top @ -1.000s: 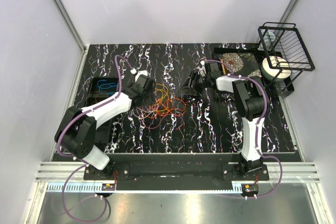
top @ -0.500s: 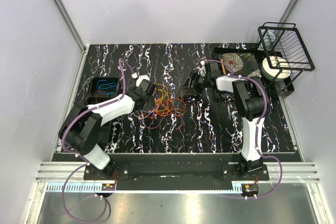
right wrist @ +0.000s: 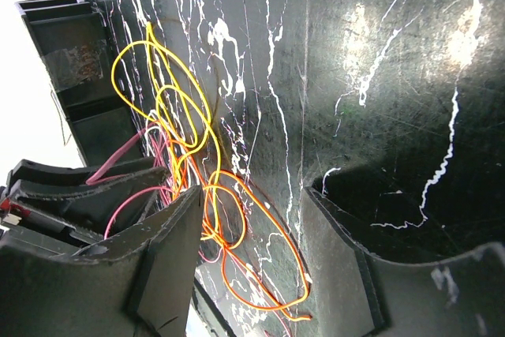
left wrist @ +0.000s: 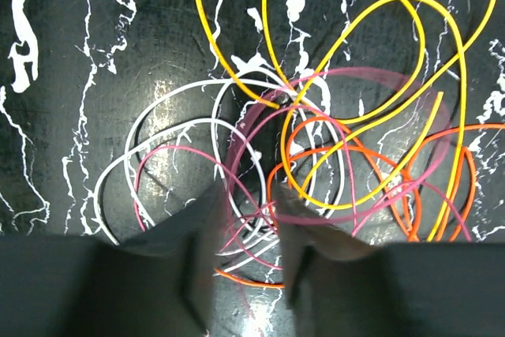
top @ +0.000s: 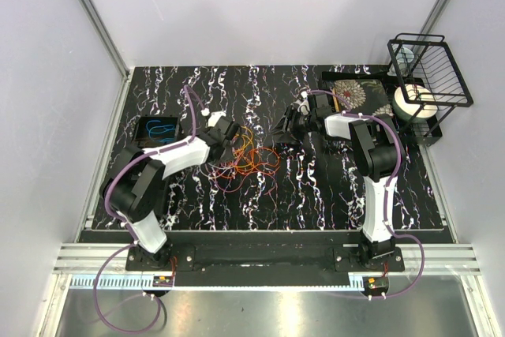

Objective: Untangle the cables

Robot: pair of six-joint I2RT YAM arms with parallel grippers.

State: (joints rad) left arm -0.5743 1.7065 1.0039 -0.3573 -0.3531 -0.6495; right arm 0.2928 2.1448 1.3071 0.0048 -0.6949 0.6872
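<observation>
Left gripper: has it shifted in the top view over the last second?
Yes. The left gripper has slid slightly right, away from the black tray and deeper into the tangled cables.

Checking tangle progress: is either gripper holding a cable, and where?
Nothing is gripped yet. The left gripper straddles pink and white cables at the tangle's edge, jaws apart; the right gripper is open and empty.

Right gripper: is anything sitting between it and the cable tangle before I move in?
Nothing. In the top view, only a short bare stretch of marbled table separates the right gripper from the cables.
</observation>
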